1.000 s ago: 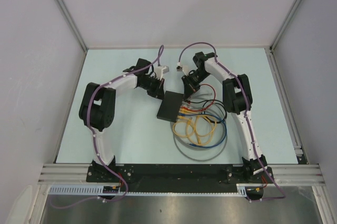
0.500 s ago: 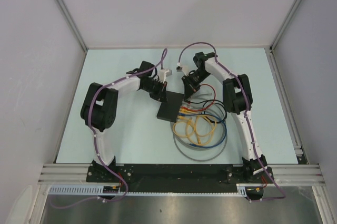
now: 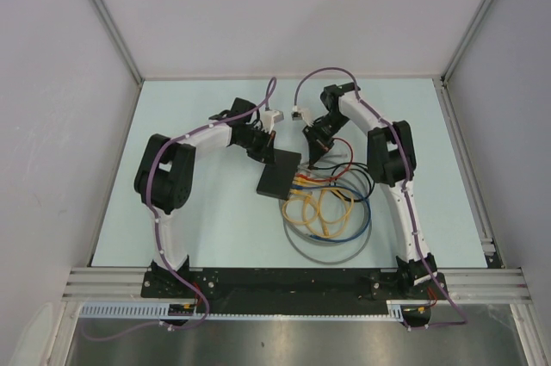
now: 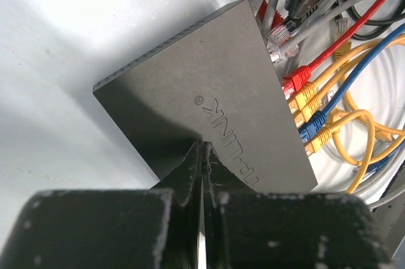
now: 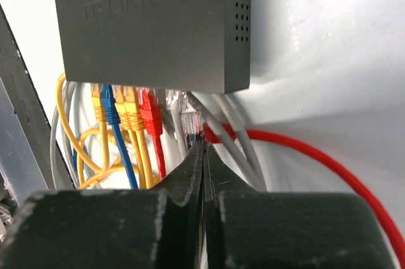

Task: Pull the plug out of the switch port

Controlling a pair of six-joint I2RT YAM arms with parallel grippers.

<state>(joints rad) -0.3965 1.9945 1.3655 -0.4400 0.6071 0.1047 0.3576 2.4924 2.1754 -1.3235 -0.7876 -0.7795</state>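
One flat black switch [image 5: 152, 22] lies just ahead of the right claw [image 5: 201, 147], its socket edge facing the fingertips and filled with a row of plugs [image 5: 126, 107] — yellow, blue, red, then clear. That claw's fingers are pressed together, tips just short of a clear plug [image 5: 190, 119]. The left claw [image 4: 202, 145], fingers likewise together, points at the switch's top — contact unclear — with the plugs to its right. Cables [image 3: 325, 211] loop over the table [image 3: 198, 211] either side of the right claw.
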